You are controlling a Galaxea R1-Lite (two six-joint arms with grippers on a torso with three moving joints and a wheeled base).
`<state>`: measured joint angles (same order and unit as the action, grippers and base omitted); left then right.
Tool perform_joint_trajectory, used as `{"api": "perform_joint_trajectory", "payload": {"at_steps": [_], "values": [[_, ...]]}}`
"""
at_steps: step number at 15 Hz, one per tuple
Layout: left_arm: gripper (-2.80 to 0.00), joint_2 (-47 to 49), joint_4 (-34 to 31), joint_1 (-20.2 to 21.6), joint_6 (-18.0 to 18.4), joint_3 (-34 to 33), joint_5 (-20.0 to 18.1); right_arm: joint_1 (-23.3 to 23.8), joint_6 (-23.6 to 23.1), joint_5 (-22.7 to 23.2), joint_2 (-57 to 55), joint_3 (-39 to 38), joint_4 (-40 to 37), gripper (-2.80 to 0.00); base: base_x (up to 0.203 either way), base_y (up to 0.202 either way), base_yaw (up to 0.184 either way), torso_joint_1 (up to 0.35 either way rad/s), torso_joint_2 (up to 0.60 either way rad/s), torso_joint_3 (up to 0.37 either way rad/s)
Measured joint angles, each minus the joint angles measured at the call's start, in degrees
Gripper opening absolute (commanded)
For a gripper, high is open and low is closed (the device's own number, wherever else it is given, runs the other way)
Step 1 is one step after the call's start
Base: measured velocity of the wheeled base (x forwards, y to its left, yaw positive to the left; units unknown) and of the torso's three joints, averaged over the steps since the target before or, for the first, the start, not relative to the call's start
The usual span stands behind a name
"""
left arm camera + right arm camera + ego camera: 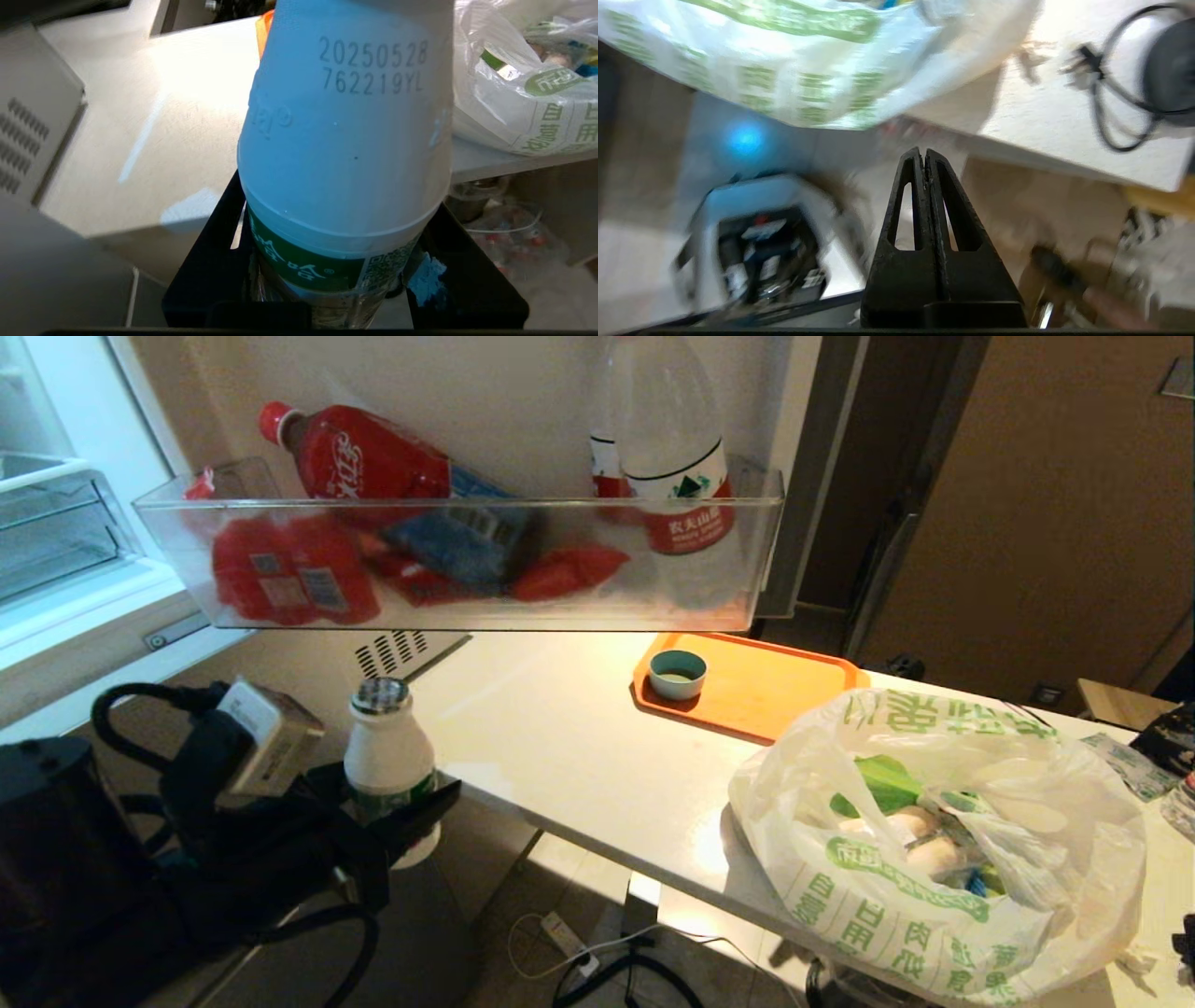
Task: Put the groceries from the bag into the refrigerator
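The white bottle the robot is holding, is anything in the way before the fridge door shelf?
Nothing visible blocks the white bottle; the door shelf hangs above, already crowded on its left with red bottles.

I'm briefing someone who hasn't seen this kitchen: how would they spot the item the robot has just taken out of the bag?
Start at the white counter with the orange tray; off its near left edge is the left gripper. It holds a small white bottle upright. Unlike the red and clear bottles in the fridge door shelf above, it is opaque white with a green label and silvery cap.
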<state>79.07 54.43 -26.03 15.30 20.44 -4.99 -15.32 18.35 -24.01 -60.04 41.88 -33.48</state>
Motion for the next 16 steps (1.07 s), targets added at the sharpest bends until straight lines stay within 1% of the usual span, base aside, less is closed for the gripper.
{"api": "perform_joint_trajectory", "payload": {"at_steps": [1,2,4,7,8,9,10,11,12,13,14,15,16], "values": [[-2.8,-0.13,0.02,0.19,-0.68,-0.13,0.0,-0.68,-1.32,-1.24,2.96,-3.52,1.45,-2.8,0.0,0.0,0.0,0.0,0.0,0.0],[-2.8,-0.17,0.0,0.38,-0.83,-0.26,0.02,-1.21,-4.1,-1.73,5.39,-6.38,2.79,-2.8,0.0,0.0,0.0,0.0,0.0,0.0],[-2.8,-0.22,0.0,0.69,-1.03,-0.22,0.08,-2.25,-11.06,-1.83,9.0,-12.81,7.17,-2.8,0.0,0.0,0.0,0.0,0.0,0.0],[-2.8,-0.38,0.0,1.59,-1.16,0.29,0.37,-3.2,-19.01,-0.99,11.56,-24.11,20.14,-2.8,0.0,0.0,0.0,0.0,0.0,0.0],[-2.8,-0.46,-0.02,2.36,-1.26,0.32,0.38,-3.82,-21.47,0.52,12.46,-27.63,24.33,-2.8,0.0,0.0,0.0,0.0,0.0,0.0],[-2.8,-0.63,-0.13,3.2,-1.4,0.21,0.39,-4.47,-24.06,3.0,13.88,-30.79,27.86,-2.8,0.0,0.0,0.0,0.0,0.0,0.0],[-2.8,-0.78,-0.39,3.77,-2.15,-0.24,0.39,-5.01,-27.04,6.51,15.7,-34.08,29.76,-2.8,0.0,0.0,0.0,0.0,0.0,0.0],[-2.8,-0.91,-0.44,4.16,-3.45,-0.43,0.63,-5.28,-29.89,10.89,17.33,-36.07,29.62,-2.8,0.0,0.0,0.0,0.0,0.0,0.0],[-2.8,-1.1,-0.55,4.57,-4.33,-0.68,1.02,-5.35,-31.68,14.6,18.37,-36.85,27.93,-2.8,0.0,0.0,0.0,0.0,0.0,0.0],[-2.8,-1.62,-0.6,5.19,-5.04,-0.82,1.42,-4.63,-32.07,16.73,18.88,-37.24,26.83,-2.8,0.0,0.0,0.0,0.0,0.0,0.0],[-2.8,-2.11,-0.6,6.25,-5.85,-0.9,1.6,-2.93,-31.74,16.94,18.98,-37.34,26.83,-2.8,0.0,0.0,0.0,0.0,0.0,0.0],[-2.8,-2.52,-0.6,7.6,-6.5,-0.9,1.61,-1.22,-30.67,16.38,18.97,-37.41,26.87,-2.8,0.0,0.0,0.0,0.0,0.0,0.0],[-2.8,-2.99,-0.61,8.97,-6.86,-0.87,1.57,-0.06,-28.6,14.93,18.77,-37.45,26.9,-2.8,0.0,0.0,0.0,0.0,0.0,0.0]]}}
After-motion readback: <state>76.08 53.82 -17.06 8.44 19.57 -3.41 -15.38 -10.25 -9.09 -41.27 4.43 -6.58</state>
